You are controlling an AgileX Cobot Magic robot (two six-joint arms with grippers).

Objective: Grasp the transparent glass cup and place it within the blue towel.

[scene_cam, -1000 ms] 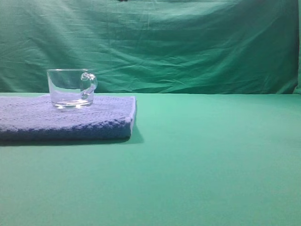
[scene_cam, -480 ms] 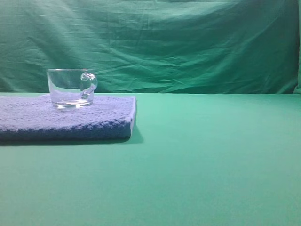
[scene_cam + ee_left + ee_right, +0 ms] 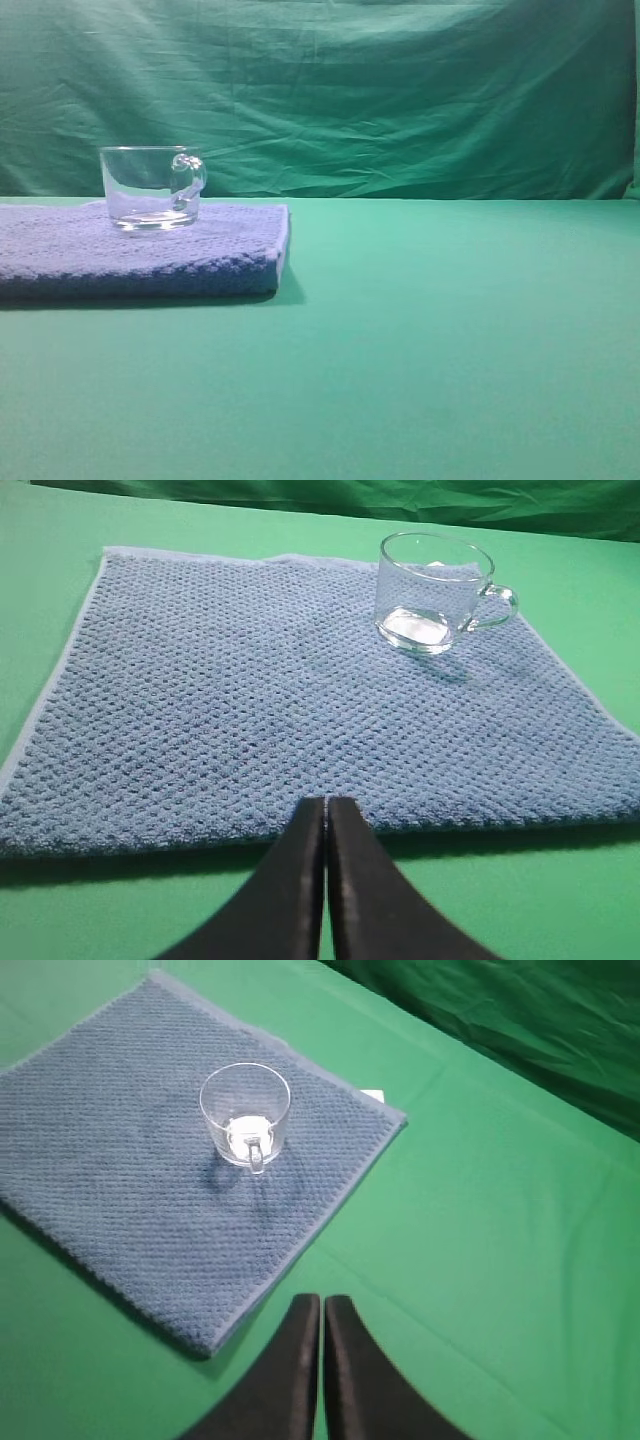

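The transparent glass cup (image 3: 152, 188) stands upright on the blue towel (image 3: 140, 255) at the left of the exterior view, handle to the right. In the left wrist view the cup (image 3: 432, 592) sits near the towel's (image 3: 280, 700) far right corner. In the right wrist view the cup (image 3: 245, 1112) stands on the towel (image 3: 150, 1170), handle toward the camera. My left gripper (image 3: 326, 805) is shut and empty, above the towel's near edge, far from the cup. My right gripper (image 3: 322, 1302) is shut and empty over the green cloth, right of the towel. Neither gripper shows in the exterior view.
A green cloth covers the table (image 3: 450, 330) and hangs as a backdrop (image 3: 350, 90) behind it. A small white tag (image 3: 372, 1096) sticks out at the towel's far corner.
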